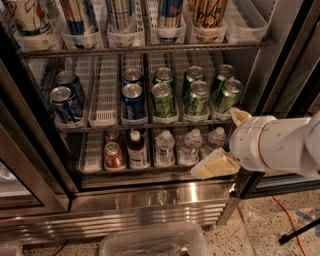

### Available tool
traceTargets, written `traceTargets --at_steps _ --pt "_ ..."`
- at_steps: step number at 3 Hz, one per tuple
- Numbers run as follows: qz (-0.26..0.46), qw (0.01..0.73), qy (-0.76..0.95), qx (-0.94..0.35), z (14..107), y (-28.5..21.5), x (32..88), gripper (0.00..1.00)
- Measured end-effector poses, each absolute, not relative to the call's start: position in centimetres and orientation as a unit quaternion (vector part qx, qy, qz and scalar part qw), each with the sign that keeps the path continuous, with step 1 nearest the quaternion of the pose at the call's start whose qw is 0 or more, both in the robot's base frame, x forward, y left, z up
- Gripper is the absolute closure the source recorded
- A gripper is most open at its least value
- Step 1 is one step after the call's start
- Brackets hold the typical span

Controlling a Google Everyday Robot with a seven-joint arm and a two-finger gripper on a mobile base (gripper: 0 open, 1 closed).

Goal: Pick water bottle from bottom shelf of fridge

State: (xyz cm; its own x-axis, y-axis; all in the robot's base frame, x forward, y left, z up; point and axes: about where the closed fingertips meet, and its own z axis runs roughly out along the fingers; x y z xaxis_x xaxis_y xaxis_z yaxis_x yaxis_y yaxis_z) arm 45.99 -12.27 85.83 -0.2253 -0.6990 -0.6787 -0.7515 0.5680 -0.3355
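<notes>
Gripper (214,142) stands before the right end of the bottom shelf (92,152), fingers spread. Its lower finger (215,166) appears to cover the base of the rightmost water bottle (216,136). The arm (280,145) is cut off by the right edge. The top-shelf containers (170,15) are cut off above. The plastic bin (150,242) is cut off below, its contents indistinct. A can behind the red can (114,156) is mostly hidden. Most labels are illegible.

Bottom shelf (92,150): can (114,156) left, water bottle (216,139) rightmost; gripper (215,166) just before it, possibly touching.
</notes>
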Motion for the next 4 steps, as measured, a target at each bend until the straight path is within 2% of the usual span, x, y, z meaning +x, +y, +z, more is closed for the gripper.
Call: traceTargets --at_steps 1,2,3,4 --pt "0.009 0.462 0.780 -0.423 84.6 -14.6 46.8 0.00" --pt "0.018 0.505 0.768 -0.394 82.8 -17.1 46.3 0.00" --pt "0.017 0.504 0.768 -0.395 82.9 -17.1 46.3 0.00" --pt "0.084 0.525 0.762 -0.370 82.7 -15.6 46.9 0.00"
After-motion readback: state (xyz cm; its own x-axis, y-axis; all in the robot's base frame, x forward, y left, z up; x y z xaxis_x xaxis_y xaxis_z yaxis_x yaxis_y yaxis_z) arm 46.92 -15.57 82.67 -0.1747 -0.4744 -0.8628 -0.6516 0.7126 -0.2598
